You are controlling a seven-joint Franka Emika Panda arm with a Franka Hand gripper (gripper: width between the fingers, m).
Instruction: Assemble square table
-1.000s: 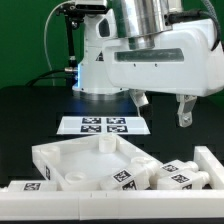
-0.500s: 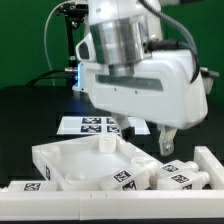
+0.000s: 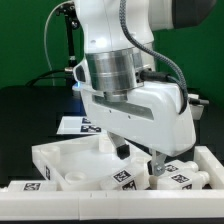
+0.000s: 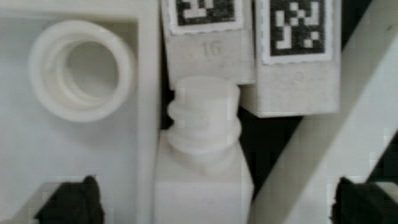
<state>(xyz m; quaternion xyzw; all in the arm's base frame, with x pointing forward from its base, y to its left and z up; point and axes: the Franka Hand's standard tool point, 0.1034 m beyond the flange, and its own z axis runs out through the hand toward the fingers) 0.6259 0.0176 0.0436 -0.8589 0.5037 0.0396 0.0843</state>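
On the black surface [image 3: 30,110], just beside the tabletop [image 3: 70,162], lies a white leg [image 4: 199,150]. Above it hangs the hand [image 4: 217,200], fingers [image 4: 75,200] wide apart, holding nothing. That leg looks light, hard and smooth; grab its middle.

Both fingers [image 4: 71,202] are dark blurred stubs cut by the wrist view's edge — the leg [image 4: 203,130] between them is soft too. In the exterior view the arm [image 3: 130,60] hides most of the marker board [image 3: 70,125].

White square plastic tabletop tray [image 3: 60,158]: smooth, semi-matt. Chunky white plastic legs [image 3: 180,178]: same finish. White arm shell [image 3: 150,112]: glossy plastic, reflective. Black table [image 3: 25,120]: matt.
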